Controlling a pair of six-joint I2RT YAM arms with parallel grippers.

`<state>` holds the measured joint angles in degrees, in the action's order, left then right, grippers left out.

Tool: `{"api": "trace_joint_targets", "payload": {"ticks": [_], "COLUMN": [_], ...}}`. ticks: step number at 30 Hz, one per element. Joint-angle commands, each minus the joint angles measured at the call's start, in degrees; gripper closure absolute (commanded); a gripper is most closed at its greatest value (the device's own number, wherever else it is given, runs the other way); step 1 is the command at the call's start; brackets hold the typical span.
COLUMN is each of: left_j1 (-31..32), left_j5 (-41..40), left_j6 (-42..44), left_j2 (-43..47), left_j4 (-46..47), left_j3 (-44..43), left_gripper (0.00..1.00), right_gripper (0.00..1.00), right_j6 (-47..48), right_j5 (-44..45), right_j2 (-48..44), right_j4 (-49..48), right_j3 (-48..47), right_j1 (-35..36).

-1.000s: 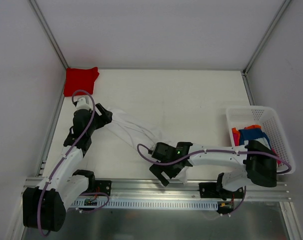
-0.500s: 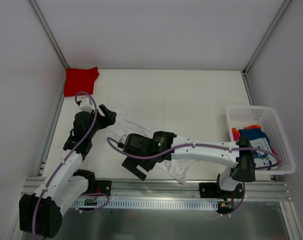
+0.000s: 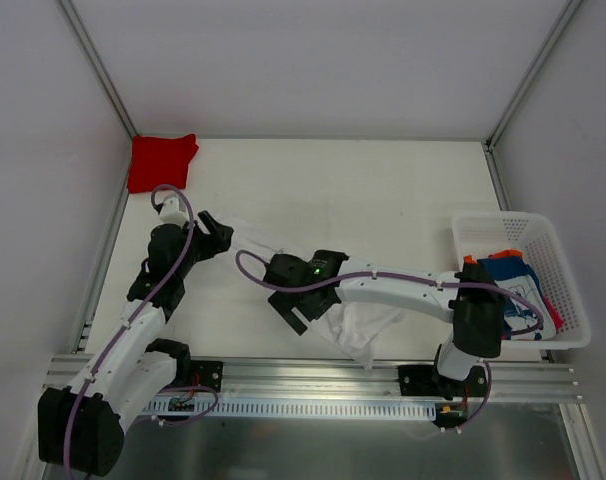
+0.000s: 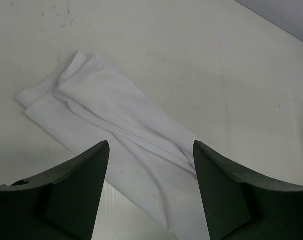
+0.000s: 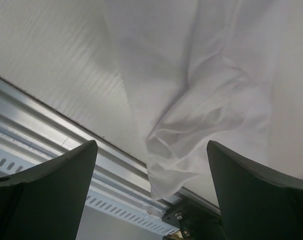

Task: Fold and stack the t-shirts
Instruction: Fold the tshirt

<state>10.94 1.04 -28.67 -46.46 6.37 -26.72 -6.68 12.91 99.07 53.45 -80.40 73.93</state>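
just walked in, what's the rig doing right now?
Both arms are over the white t-shirt, which lies rumpled across the table with one end bunched at the near edge. The left gripper hangs open over the far end, and the right gripper is open over the bunched end. Neither holds the cloth. A red t-shirt sits folded in the far left corner. A blue t-shirt and an orange-red one lie in the basket.

- white table point(image 3: 383, 190), 3 things on it
- red tee point(image 3: 161, 160): compact, upper left of frame, far corner
- white tee point(image 3: 361, 325): rumpled, lower centre, reaches near edge
- mesh basket point(image 3: 503, 220): right side
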Motion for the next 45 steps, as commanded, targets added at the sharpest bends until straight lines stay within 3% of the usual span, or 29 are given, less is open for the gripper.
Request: {"api": "trace_joint_targets", "payload": {"ticks": [1, 6, 8, 15, 20, 29, 45], "left_j1": [0.8, 0.8, 0.8, 0.8, 0.8, 1.0, 1.0], "left_j5": [-2.2, -1.8, -3.2, -5.2, -8.8, -13.5, -8.9], "left_j6": [-1.3, -1.8, -2.5, -2.1, -3.2, -3.9, -5.2], "left_j2": [-0.6, -5.6, -8.5, -22.2, -29.8, -37.6, -49.1], "left_j4": [-0.2, -0.8, -1.3, -4.6, -6.0, -12.8, -14.2], "left_j3": [-0.6, -3.0, -3.8, -12.7, -15.8, -22.2, -29.6], "left_gripper": [0.32, 0.76, 0.81, 0.84, 1.00, 1.00, 1.00], "right_gripper": [0.05, 0.12, 0.12, 0.12, 0.12, 0.11, 0.07], "right_j6": [-2.6, -3.6, -4.2, -6.9, -8.7, -9.6, -9.9], "right_j5": [3.2, 4.9, 5.8, 8.4, 10.2, 15.0, 24.3], "right_j2": [-8.5, -14.8, -16.9, -26.8, -33.0, -41.3, -54.5], "right_j4": [-3.6, -3.6, -3.0, -2.7, -1.8, 1.3, 2.5], "right_j3": [1.6, 4.4, 5.4, 11.0, 14.0, 15.3, 14.9], "right_j1": [-2.3, -2.2, -2.2, -2.3, -2.2, -2.3, -2.6]}}
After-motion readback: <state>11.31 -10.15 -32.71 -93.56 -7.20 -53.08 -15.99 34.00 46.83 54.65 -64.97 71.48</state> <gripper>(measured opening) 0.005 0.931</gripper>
